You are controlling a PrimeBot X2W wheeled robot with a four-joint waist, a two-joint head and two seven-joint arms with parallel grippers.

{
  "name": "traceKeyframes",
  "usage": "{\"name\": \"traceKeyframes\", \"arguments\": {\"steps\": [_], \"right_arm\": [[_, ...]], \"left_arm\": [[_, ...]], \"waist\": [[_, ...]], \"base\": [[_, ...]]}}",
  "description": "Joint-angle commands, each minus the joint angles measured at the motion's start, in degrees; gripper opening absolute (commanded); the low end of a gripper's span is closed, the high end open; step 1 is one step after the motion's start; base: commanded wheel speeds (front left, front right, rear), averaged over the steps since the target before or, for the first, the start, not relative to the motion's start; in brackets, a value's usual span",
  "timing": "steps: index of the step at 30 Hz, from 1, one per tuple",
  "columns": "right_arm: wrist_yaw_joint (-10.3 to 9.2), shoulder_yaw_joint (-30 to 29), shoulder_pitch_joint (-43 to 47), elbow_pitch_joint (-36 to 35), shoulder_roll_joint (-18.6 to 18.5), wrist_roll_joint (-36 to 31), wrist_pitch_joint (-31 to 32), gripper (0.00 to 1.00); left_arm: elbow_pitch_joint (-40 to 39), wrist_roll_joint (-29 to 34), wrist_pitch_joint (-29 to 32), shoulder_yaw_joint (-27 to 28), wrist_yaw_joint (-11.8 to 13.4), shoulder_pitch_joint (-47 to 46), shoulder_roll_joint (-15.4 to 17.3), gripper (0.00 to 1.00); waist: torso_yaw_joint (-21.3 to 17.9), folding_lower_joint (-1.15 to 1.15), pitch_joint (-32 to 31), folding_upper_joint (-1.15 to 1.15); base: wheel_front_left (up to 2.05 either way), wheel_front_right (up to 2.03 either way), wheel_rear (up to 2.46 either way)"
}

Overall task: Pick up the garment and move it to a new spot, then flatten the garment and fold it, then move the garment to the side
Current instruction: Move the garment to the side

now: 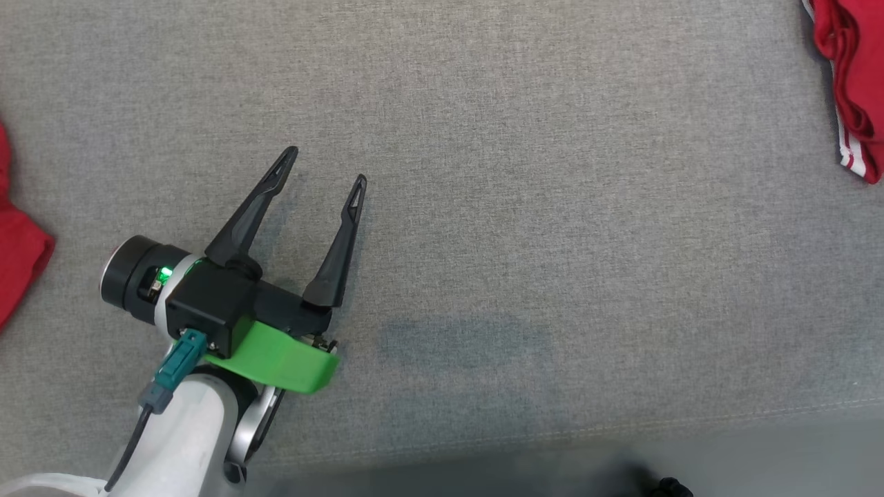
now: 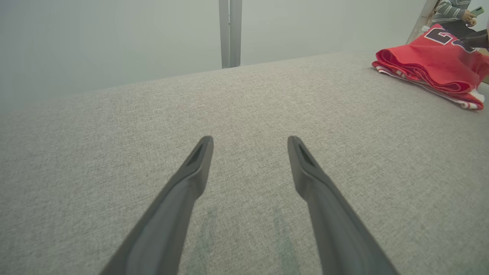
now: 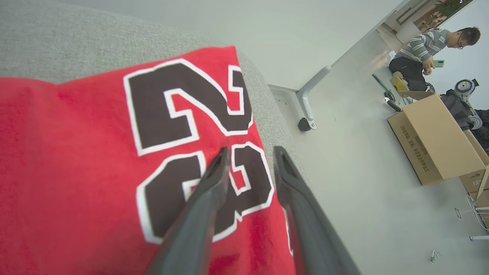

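garment (image 1: 853, 83), a folded red fabric jersey with white-striped trim, lies at the far right corner of the head view, on the grey woven-fabric table top (image 1: 552, 172). that spot reads as the side place the task asks for, so the set-down seems nearly over. the left gripper (image 1: 327, 166), black with two long dark fingers and a green plastic collar, rests at the near left with jaws spread wide and nothing between them. it is well apart from the garment, likely to keep out of the other arm's work. a loose red cloth (image 1: 17, 255) shows at the left edge; whether it is another garment i cannot tell.

in the left wrist view those fingers point across grey fabric, and the garment sits far right near the table's edge.

in the right wrist view the right gripper (image 3: 252, 150) hangs just over the garment's dark, white-outlined number, jaws a little apart with no cloth seen pinched between them. past the table's edge are a pale floor (image 3: 344, 191), a grey metal table leg on a caster (image 3: 307, 103), a brown cardboard box (image 3: 435, 141) and a seated person in a striped top (image 3: 424, 49), all well apart. nothing blocks a lift away, though the fingertips could snag the top layer.
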Motion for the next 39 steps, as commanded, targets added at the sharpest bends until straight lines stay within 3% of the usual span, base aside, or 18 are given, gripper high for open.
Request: {"name": "traceKeyframes", "arguments": {"steps": [1,10,14,20,23,29,39], "right_arm": [[-0.10,-0.4,-0.5,0.4,0.2,-1.4,-1.0,1.00],[-0.10,-2.2,2.5,1.8,2.8,-1.0,-6.1,1.00],[-0.10,-2.3,5.1,0.1,5.1,1.2,-11.1,1.00],[-0.10,-2.4,11.1,-2.6,10.5,9.6,-18.1,1.00],[-0.10,1.4,16.3,-5.3,14.0,19.2,-19.9,1.00],[-0.07,5.6,26.3,-11.8,17.6,27.2,-20.6,1.00],[-0.07,12.3,37.1,-21.5,22.4,28.2,-18.0,1.00]], "left_arm": [[0.1,0.1,-0.3,-0.2,0.5,0.3,0.0,1.00],[2.1,-0.3,-3.1,-0.9,0.5,0.0,-1.0,1.00],[3.9,-1.0,-3.9,0.2,2.1,1.2,-1.7,1.00],[6.6,-5.1,-5.6,3.0,4.2,3.3,-3.9,1.00],[9.3,-7.0,-6.7,4.7,5.2,5.0,-4.6,1.00],[14.0,-9.4,-7.3,6.6,6.7,8.1,-5.1,1.00],[19.3,-11.9,-6.5,10.0,9.8,12.0,-4.6,1.00]], "waist": [[0.4,-0.01,0.0,0.00],[1.8,-0.01,-3.7,0.00],[2.4,-0.01,-6.9,0.00],[3.2,-0.01,-12.1,0.00],[4.0,-0.01,-16.5,0.00],[5.0,-0.01,-24.0,0.00],[6.0,-0.01,-31.6,0.00]], "base": [[0.00,0.00,0.00],[0.00,0.00,0.00],[0.00,0.00,0.00],[0.00,0.00,0.00],[0.00,0.00,0.00],[0.00,0.00,0.00],[0.00,0.00,0.00]]}}
